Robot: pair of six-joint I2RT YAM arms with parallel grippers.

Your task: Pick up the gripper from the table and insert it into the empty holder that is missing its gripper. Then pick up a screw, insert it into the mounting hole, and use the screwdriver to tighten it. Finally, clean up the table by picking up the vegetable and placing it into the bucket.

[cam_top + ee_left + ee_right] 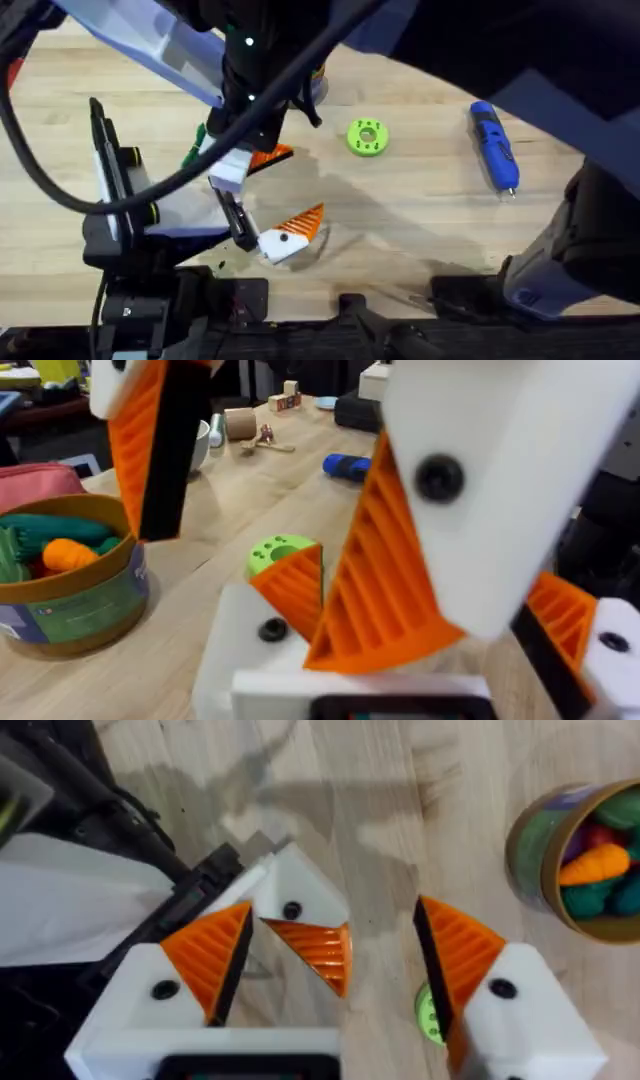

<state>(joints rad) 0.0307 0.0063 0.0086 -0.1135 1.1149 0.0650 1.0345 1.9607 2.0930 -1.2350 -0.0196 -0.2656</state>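
Observation:
The orange gripper piece (318,952) (292,585) sits against the white holder (295,890) (235,650), which is one jaw of my left gripper (290,235) and has a dark hole in its face. The left gripper is open and low over the table's front middle. My right gripper (335,920) (250,160) hangs open just above it, its fingers (205,955) on either side of the piece without touching it. The blue screwdriver (493,145) (345,465) lies at the far right. The bucket (535,850) (75,600) holds green and orange toy vegetables. A slim dark green vegetable (192,148) peeks out beside a cable.
A bright green round disc (367,137) (280,550) lies between the grippers and the screwdriver. The right arm passes dark and large across the top of the overhead view, with cables draped over the left half. A white bowl (203,445) and small wooden pieces stand at the table's far end.

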